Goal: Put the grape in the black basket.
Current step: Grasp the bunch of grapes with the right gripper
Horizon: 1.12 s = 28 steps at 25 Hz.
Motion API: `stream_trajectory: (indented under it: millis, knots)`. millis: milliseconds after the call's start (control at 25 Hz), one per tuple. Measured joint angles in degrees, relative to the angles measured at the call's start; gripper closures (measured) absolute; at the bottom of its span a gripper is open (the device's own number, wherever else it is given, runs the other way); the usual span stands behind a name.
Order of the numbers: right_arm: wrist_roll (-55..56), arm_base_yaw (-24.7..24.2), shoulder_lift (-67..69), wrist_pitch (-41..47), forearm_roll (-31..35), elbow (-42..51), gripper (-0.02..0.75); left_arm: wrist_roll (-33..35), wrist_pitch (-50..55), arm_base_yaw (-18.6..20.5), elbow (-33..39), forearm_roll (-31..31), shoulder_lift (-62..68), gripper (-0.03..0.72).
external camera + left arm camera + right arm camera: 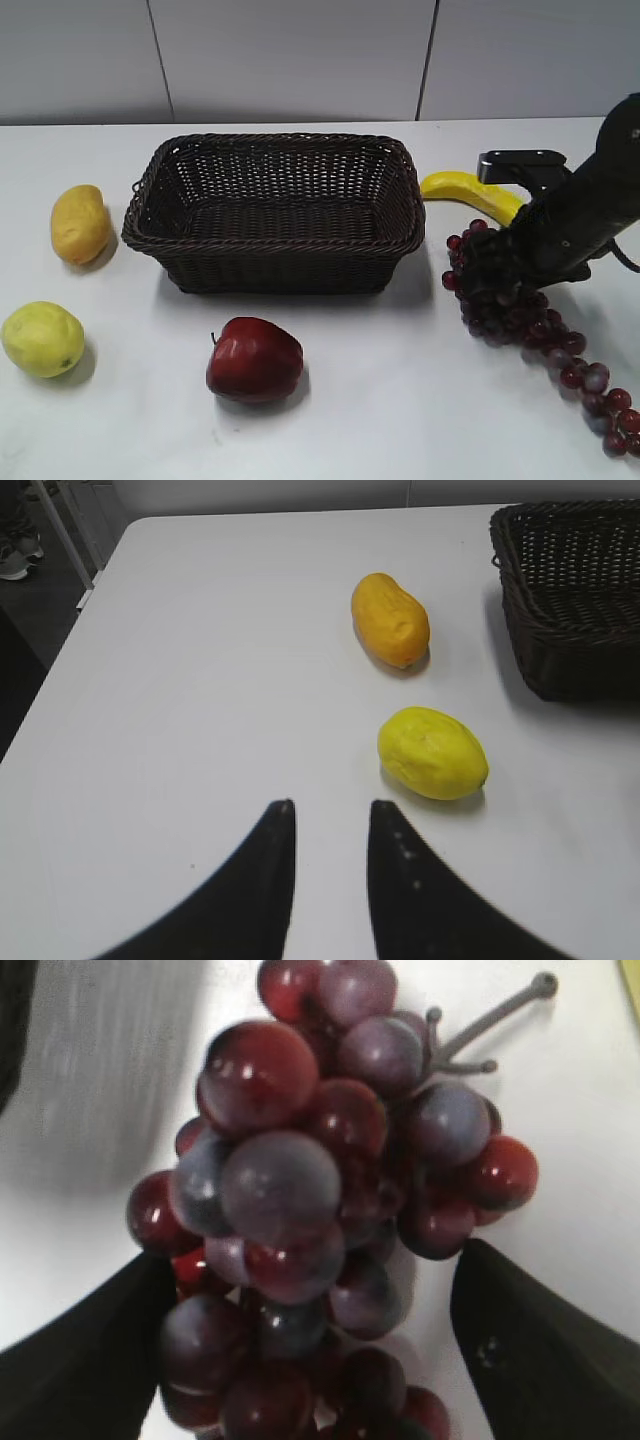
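Note:
The grape point(560, 350) is a long dark red-purple bunch lying on the white table to the right of the black basket point(270, 258), its thin end pointing to the front right. My right gripper point(495, 270) is down over the thick end. In the right wrist view the grape point(300, 1160) fills the frame and the right gripper point(312, 1260) is open, one finger on each side; the left finger is against the grapes and a gap shows at the right finger. My left gripper point(330, 810) is open and empty above bare table. The basket point(570, 650) holds nothing.
A yellow banana point(470, 190) lies behind the grape, beside the basket's right end. A red apple point(253, 358) sits in front of the basket. A lemon point(42, 338) point(432, 752) and an orange-yellow mango point(80, 222) point(390, 620) lie at the left.

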Motion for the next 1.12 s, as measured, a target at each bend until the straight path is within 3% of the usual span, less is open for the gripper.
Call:
stream_trajectory:
  millis: [120, 320, 440, 600, 800, 1120]
  knots:
    - [0.00, 0.00, 1.78, 1.06, 0.11, -0.70, 0.156, 0.00, 0.00, 0.00, 0.00, 0.00, 0.00, 0.460]
    - [-0.09, 0.07, 2.23, 1.66, 0.21, -1.16, 0.390, 0.00, 0.00, 0.00, 0.00, 0.00, 0.00, 0.460]
    - [-0.09, 0.07, 2.23, 2.45, 0.25, -1.21, 0.467, 0.00, 0.00, 0.00, 0.00, 0.00, 0.00, 0.460]
    - [-0.09, 0.07, 1.47, 3.93, 0.19, -1.21, 0.494, 0.00, 0.00, 0.00, 0.00, 0.00, 0.00, 0.460]
    - [-0.09, 0.07, -4.26, 7.23, 0.07, -1.21, 0.600, 0.00, 0.00, 0.00, 0.00, 0.00, 0.00, 0.460]
    - [-0.09, 0.07, -18.74, 13.98, -0.07, -5.68, 0.605, 0.00, 0.00, 0.00, 0.00, 0.00, 0.00, 0.460]
